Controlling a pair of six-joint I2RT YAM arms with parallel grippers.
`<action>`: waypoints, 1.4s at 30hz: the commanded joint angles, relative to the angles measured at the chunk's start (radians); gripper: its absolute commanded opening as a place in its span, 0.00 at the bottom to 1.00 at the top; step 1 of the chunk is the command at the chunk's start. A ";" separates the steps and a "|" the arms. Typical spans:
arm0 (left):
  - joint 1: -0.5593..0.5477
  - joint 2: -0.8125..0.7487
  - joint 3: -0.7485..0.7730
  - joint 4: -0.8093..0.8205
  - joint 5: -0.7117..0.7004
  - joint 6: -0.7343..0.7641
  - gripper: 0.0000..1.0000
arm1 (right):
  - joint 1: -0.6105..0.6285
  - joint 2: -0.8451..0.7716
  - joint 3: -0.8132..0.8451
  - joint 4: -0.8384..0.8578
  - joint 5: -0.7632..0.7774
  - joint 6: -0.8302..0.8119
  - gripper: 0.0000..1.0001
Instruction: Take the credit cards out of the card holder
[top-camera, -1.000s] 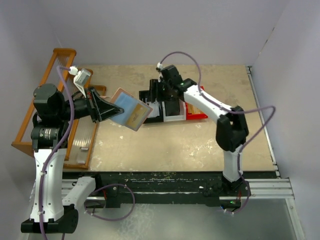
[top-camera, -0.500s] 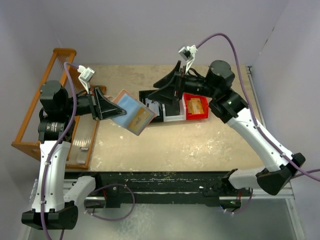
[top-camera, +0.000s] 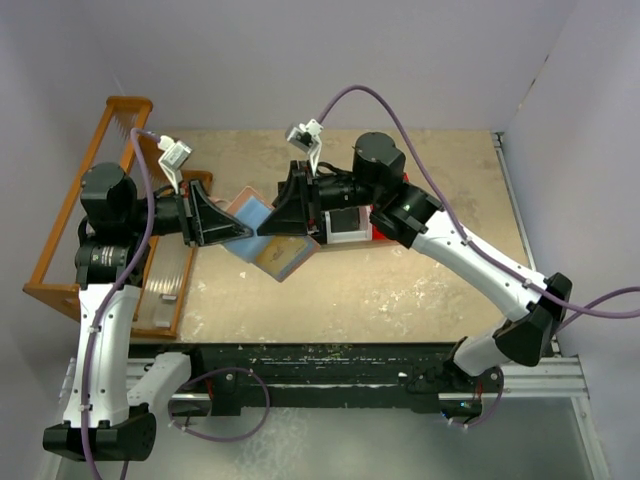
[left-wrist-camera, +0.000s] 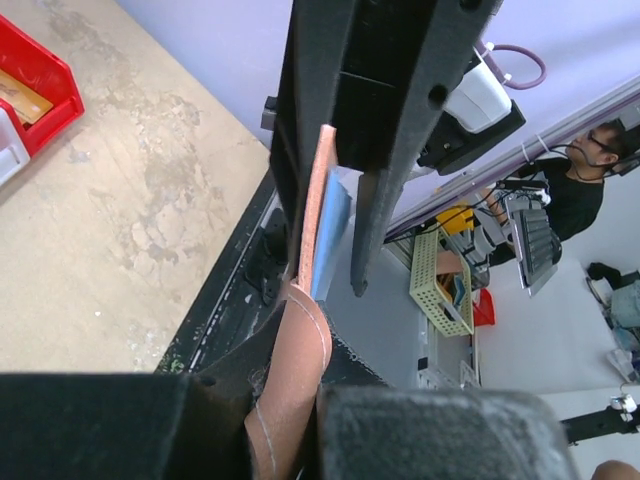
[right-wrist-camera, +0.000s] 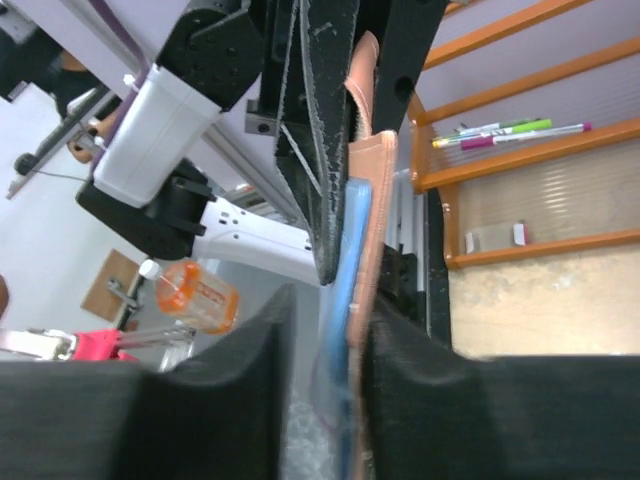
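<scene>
card holder (top-camera: 283, 255) hung open in the air above the tabletop (top-camera: 400, 290), nearer its left edge, one flap pinched tight in the left jaws. the right jaws straddled its blue-lined edge; whether they had clamped anything could not be told. the pull would go best if they closed on a card alone, not the lining, then drew straight out along the pocket while the left held firm.
</scene>
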 joint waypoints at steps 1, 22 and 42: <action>0.004 -0.004 0.022 -0.077 0.007 0.126 0.05 | 0.002 -0.054 -0.010 0.132 -0.038 0.054 0.18; 0.004 -0.129 -0.055 -0.016 -0.100 0.190 0.50 | 0.022 -0.244 -0.407 0.517 0.507 0.434 0.00; 0.004 -0.136 -0.187 0.175 -0.127 -0.023 0.56 | 0.078 -0.210 -0.504 0.671 0.454 0.501 0.00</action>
